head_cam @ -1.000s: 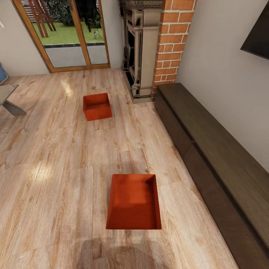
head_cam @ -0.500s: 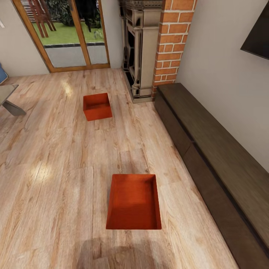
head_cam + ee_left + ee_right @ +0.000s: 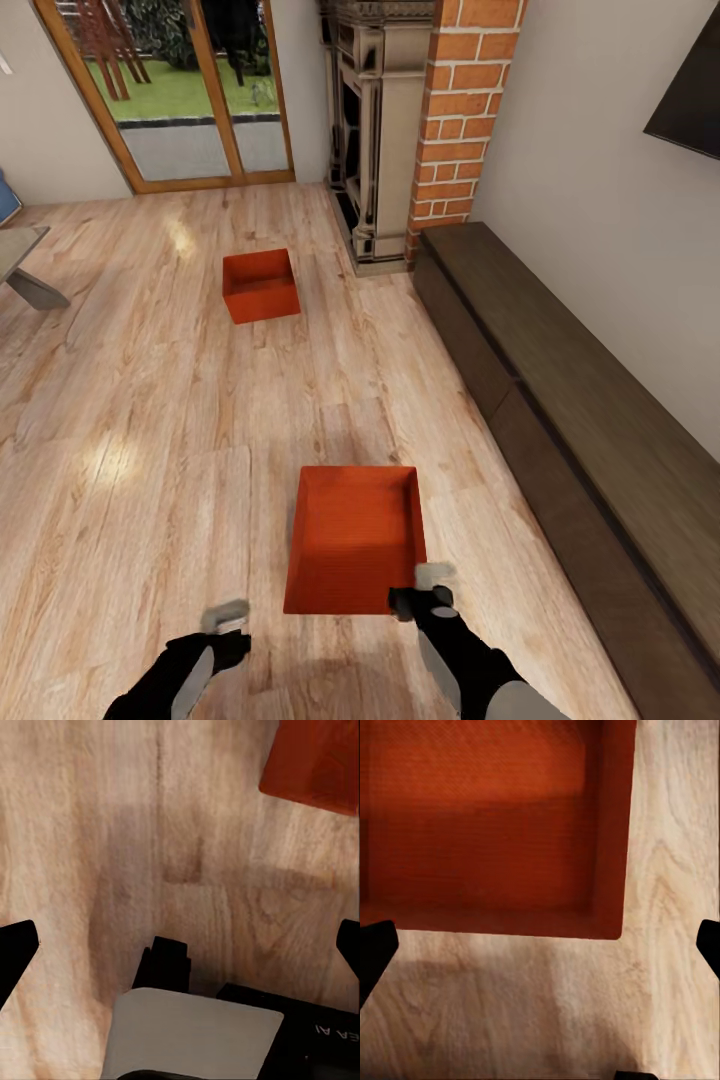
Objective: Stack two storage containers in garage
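1. Head view looks down over the living room's light wood-plank floor (image 3: 150,480), with two orange-red storage containers resting on it, well apart.
2. One, the near container (image 3: 357,535), sits just ahead of the robot; the far container (image 3: 260,285) lies beyond it, near the brick fireplace (image 3: 400,130).
3. Wood-framed glass doors (image 3: 180,90) stand at the back; a long dark cabinet (image 3: 580,420) runs along the wall at the right.
4. At the near container's closest right corner hovers the right gripper (image 3: 428,590), jaws spread wide; the right wrist view shows that corner (image 3: 495,832) between its dark fingertips (image 3: 375,952).
5. Over bare planks left of that container hangs the left gripper (image 3: 228,625), its jaws also wide apart.
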Motion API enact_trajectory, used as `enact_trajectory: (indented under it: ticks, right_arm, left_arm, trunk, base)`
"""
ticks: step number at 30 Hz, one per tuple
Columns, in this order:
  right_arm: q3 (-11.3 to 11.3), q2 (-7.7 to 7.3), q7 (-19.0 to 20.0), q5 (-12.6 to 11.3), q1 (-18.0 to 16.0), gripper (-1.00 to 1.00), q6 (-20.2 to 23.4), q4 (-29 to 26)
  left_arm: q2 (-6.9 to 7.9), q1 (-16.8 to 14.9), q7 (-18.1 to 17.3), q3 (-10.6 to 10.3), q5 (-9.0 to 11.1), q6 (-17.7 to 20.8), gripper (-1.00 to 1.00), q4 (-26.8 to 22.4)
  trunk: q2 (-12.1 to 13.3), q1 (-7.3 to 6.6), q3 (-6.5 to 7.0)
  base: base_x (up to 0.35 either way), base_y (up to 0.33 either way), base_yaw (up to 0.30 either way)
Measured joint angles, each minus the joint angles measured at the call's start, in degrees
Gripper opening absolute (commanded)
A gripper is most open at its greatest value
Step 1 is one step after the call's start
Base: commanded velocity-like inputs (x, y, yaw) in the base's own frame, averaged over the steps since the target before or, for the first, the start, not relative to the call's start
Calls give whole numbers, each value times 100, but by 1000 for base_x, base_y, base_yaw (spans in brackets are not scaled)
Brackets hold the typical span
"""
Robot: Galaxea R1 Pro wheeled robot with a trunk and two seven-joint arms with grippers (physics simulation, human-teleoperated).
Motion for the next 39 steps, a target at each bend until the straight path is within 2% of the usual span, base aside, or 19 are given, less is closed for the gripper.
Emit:
enact_trajectory:
  ticks: [3,6,8,9,11,12,13,14,15,16,17,19,22,30,31,39]
  right_arm:
    - [-3,31,-298,5,-567,100,-55,235]
    - [-11,31,-399,-6,-723,100,-170,326]
    - [-37,31,-445,-30,-773,100,-342,393]
    - [-66,31,-447,-30,-778,100,-372,417]
    - [-166,27,-450,-21,-787,100,-443,516]
    - [-210,19,-451,-22,-790,100,-478,595]
    - [-226,14,-450,-20,-792,100,-494,632]
    - [-248,-2,-436,-18,-793,100,-514,686]
    - [-256,-9,-428,-16,-794,100,-522,707]
    - [-266,-23,-405,-6,-795,100,-533,744]
    - [-264,-27,-386,13,-796,100,-539,759]
    - [-258,-31,-365,42,-796,100,-545,773]
    - [-224,-42,-233,81,-796,100,-542,792]
    - [-217,-50,-193,85,-797,100,-543,792]
    - [-231,-43,-252,68,-796,100,-528,794]
    - [-241,-39,-359,83,-796,100,-537,794]
  left_arm:
    - [-27,-681,347,-1,19,52,100,60]
    - [-34,-939,411,-3,15,6,100,78]
    - [-126,-1129,427,-25,-18,-88,100,77]
    - [-168,-1153,432,-45,-24,-113,100,78]
    - [-359,-1198,433,-63,-77,-191,100,99]
    - [-483,-1214,439,-70,-156,-247,100,139]
    - [-539,-1221,442,-72,-227,-275,100,172]
    - [-620,-1230,446,-75,-397,-337,100,251]
    - [-652,-1233,446,-74,-503,-374,100,299]
    - [-720,-1239,453,-75,-808,-500,100,419]
    - [-758,-1242,461,-75,-987,-585,100,447]
    - [-793,-1244,469,-75,-1158,-662,100,476]
    - [-831,-1246,476,-65,-1301,-743,100,513]
    - [-861,-1246,486,-55,-1315,-759,100,422]
    - [-907,-1247,481,-46,-1333,-772,100,251]
    - [-902,-1246,480,-43,-1335,-782,100,214]
  trunk:
    - [0,0,1]
    - [0,0,0]
    - [0,0,0]
    - [0,0,-1]
    - [0,0,-1]
    - [0,0,-1]
    - [0,0,-1]
    - [0,0,-1]
    - [0,0,-1]
    - [0,0,-1]
    - [0,0,-1]
    - [0,0,-1]
    - [0,0,-1]
    - [0,0,-1]
    - [0,0,0]
    - [0,0,13]
  base:
    - [0,0,0]
    - [0,0,0]
    - [0,0,0]
    - [0,0,0]
    - [0,0,0]
    - [0,0,0]
    - [0,0,0]
    - [0,0,0]
    - [0,0,0]
    - [0,0,0]
    - [0,0,0]
    - [0,0,0]
    - [0,0,0]
    - [0,0,-8]
    - [0,0,-132]
    - [0,0,-157]
